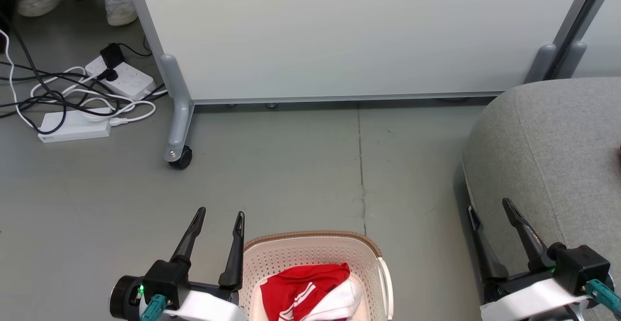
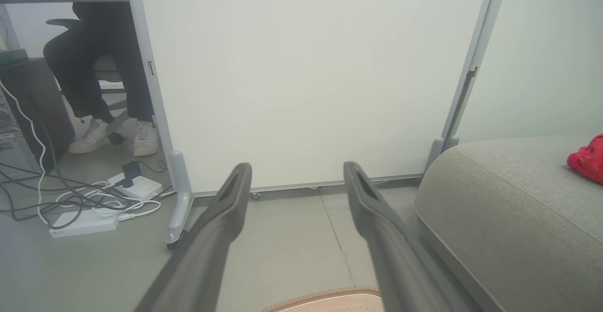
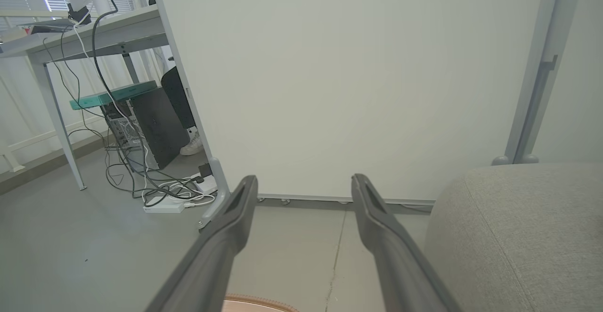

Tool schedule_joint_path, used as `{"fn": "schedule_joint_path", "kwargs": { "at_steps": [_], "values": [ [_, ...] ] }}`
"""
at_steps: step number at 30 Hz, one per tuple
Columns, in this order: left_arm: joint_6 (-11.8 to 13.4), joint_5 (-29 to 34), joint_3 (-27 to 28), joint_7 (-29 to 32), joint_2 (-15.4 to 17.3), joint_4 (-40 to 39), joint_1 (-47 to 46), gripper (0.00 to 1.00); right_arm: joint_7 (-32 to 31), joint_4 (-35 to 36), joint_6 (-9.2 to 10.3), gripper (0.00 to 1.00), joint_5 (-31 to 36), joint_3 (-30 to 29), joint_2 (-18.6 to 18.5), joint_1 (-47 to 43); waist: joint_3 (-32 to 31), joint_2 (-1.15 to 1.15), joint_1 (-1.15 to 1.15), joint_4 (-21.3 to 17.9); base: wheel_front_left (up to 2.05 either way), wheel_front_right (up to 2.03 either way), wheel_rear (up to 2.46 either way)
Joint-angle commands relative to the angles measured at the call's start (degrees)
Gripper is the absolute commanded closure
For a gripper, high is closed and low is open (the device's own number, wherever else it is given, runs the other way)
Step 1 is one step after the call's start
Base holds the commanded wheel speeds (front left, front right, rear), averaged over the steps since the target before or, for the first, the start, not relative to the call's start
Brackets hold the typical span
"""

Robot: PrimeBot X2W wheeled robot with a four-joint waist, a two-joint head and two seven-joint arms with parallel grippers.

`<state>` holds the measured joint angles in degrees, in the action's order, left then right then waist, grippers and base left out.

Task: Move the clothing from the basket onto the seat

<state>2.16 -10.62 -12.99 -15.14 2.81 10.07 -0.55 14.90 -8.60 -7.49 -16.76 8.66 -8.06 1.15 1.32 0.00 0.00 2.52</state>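
Roughly halfway, I judge: a plain red garment is lying on the grey seat at right, while the striped red-and-white garment is sitting in the basket, bottom centre. The left gripper and right gripper are hanging wide open, holding nothing.

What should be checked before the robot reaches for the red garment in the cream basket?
1. Left gripper open and empty: ok.
2. Right gripper open and empty: ok.
3. Red white-striped fabric garment lies exposed on top in the cream perforated plastic basket: ok.
4. Large grey upholstered seat has bare surface to receive it: ok; a bright red fabric piece lies on it further along.
5. More clothing underneath in the basket: cannot tell.
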Motion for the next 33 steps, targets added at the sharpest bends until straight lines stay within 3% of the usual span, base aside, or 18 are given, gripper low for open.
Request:
{"fn": "schedule_joint_path", "kwargs": {
  "at_steps": [1, 33],
  "values": [
    [0.5, -0.2, 0.2, 0.0, 0.2, 0.1, -0.2, 0.0, 0.2, -0.3, -0.01, 0.0, -0.1, 0.0, -0.3, -0.1, 0.2, 0.0, 0.0, -0.1, 0.0, 0.0, 0.0],
    [-0.2, 0.7, -0.9, 0.0, 0.2, 0.8, -2.3, 0.0, 0.2, -0.6, -0.01, 0.0, 0.2, 0.0, 0.1, 1.6, 2.2, 0.0, 0.0, -0.7, 0.0, 0.0, 0.0]
  ]
}}
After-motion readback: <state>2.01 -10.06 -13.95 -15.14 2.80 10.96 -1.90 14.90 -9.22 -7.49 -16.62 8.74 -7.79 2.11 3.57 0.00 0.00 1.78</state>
